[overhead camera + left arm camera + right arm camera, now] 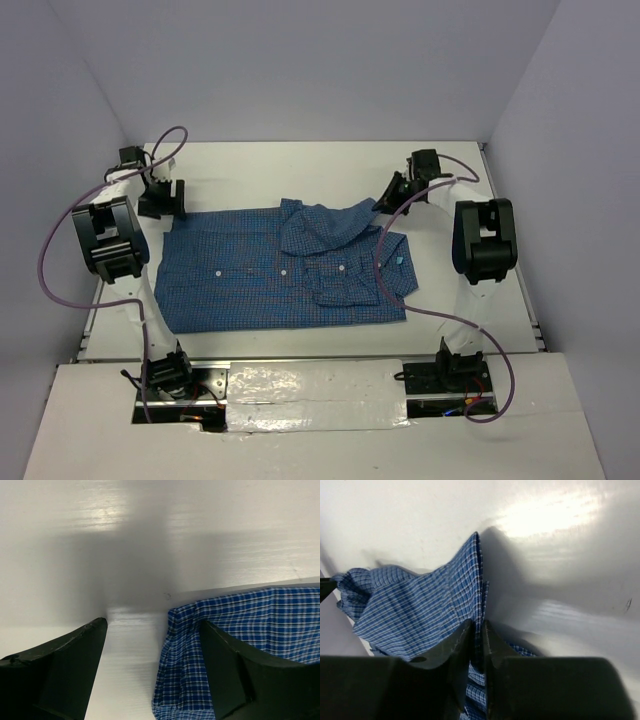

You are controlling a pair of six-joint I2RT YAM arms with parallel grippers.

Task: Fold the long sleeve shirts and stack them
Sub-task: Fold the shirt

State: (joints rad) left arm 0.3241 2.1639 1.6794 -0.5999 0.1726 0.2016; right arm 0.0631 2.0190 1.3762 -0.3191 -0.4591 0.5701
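- Lying spread at the centre of the table [300, 165], the shirt [285, 275] is noted.
- The right gripper [477, 630] is clamped on its raised sleeve fold, table's far right.
- The left gripper [152, 625] is held wide open, table's far left.

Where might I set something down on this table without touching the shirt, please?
The widest bare patch is the far strip of table, between the shirt and the back wall. A narrower strip runs along its near hem. Crowded are the shirt's far corners: the open left pincer at one, the right pincer shut on cloth at the other.
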